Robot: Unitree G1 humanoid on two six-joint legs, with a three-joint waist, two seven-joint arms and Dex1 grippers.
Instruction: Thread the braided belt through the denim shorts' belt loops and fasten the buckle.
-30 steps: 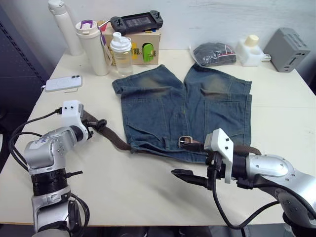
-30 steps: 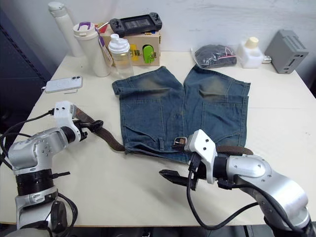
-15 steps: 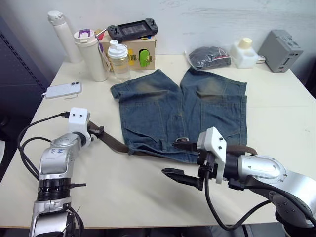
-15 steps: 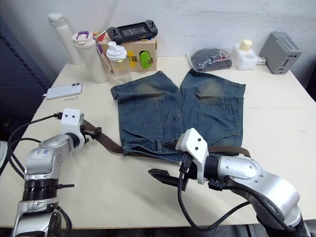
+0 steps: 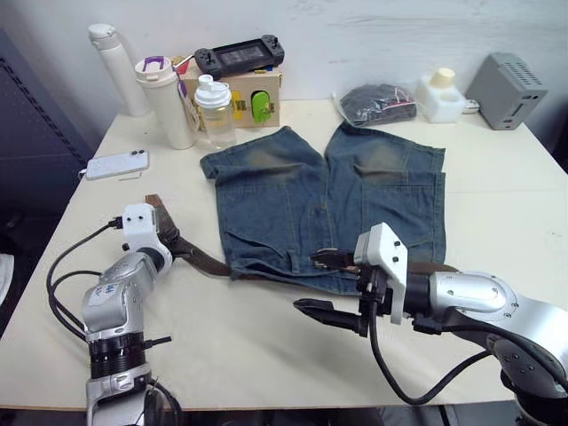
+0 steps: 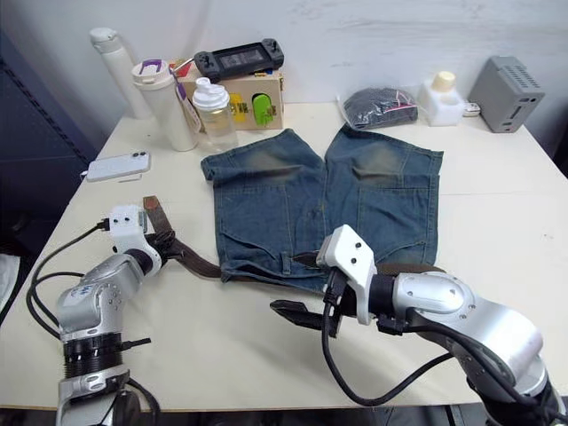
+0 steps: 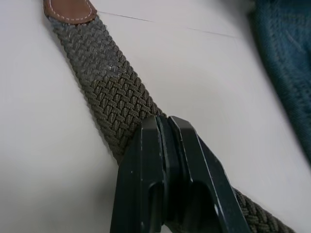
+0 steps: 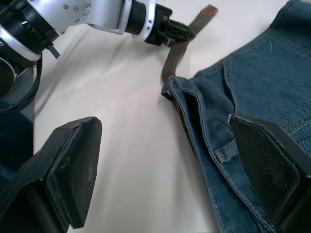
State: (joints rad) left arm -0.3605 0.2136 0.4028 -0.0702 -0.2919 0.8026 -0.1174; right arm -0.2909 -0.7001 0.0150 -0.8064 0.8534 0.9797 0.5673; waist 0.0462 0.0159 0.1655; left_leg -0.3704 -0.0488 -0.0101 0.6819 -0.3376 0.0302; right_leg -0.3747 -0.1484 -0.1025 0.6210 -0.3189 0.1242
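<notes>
Tabletop point(image 5: 266, 355): one braided belt point(image 5: 200, 258), one denim shorts point(image 5: 333, 200), loops unclear

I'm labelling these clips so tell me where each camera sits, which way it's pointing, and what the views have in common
Left eye view: on the head, looking forward and down over the table; both arms show, the right gripper open by the denim shorts.
Right eye view: the same scene from the other eye.
Left wrist view: along the left gripper, shut on the braided belt.
Right wrist view: along its own open fingers toward the waistband, with the left arm beyond.
Shared: belt and shorts appear in all four.
</notes>
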